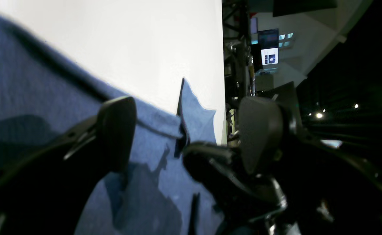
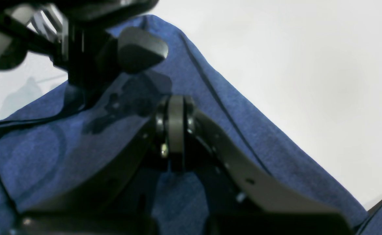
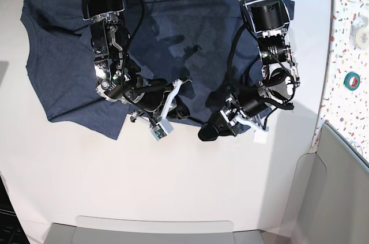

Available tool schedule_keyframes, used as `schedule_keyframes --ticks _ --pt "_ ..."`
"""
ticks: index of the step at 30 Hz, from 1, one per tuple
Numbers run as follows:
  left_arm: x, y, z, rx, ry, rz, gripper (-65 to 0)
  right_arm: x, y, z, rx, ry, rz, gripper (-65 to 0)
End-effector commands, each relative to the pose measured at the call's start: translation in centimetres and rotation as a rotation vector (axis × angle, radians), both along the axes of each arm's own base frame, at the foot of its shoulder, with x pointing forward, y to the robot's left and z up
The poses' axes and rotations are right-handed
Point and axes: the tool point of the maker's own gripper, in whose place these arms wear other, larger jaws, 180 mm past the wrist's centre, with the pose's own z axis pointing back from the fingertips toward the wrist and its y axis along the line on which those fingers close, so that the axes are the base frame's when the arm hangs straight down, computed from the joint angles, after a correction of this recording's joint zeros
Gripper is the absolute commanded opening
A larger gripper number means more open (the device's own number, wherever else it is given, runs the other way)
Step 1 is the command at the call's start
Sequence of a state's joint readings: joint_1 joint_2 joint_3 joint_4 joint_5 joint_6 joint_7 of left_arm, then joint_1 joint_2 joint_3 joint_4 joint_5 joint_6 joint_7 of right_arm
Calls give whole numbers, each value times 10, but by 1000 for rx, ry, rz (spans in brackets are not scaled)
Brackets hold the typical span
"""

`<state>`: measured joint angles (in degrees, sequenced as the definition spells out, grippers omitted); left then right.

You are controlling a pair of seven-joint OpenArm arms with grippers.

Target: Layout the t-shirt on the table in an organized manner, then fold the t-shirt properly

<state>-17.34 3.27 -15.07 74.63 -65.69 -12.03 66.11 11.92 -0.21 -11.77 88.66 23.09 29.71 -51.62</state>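
Your right gripper [image 2: 175, 130] has its jaws pressed together low on the t-shirt [image 3: 69, 65]; whether a pinch of cloth sits between them, the right wrist view does not let you tell. Your left gripper [image 1: 191, 130] hangs just beside it with its jaws spread wide and nothing between them, above the shirt's near hem. Both sit over the middle of that hem, close to one another, so mind the two heads meeting.

The shirt lies spread across the far half of the table [image 3: 184, 186], back or plain side up, no lettering showing. It looks mostly laid out, though the part near the left arm is bunched and shadowed. I judge you are at the turn from laying out to folding, or still tidying that hem.

For the next move you want a firm hold on the hem or a corner with each gripper, set well apart, not side by side as they are.

Ahead of the hem the white tabletop is bare, giving plenty of room to drag or fold the cloth. Farther off, the speckled side surface [image 3: 346, 36] with a roll of tape [image 3: 352, 79] borders the table beside the left arm.
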Motion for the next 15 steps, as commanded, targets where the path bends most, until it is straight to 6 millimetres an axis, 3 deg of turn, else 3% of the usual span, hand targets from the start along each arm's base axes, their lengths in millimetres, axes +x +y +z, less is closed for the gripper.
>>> schedule_keyframes --ticks 1,10,15 --pt "10 1 23 -17 -67 5 -173 10 5 23 50 -60 -5 -646" --pt "9 2 19 -17 -55 9 -173 10 7 14 60 -26 0 -646" --pt "-1 8 6 -20 -33 52 -173 11 7 15 63 -25 -4 -646"
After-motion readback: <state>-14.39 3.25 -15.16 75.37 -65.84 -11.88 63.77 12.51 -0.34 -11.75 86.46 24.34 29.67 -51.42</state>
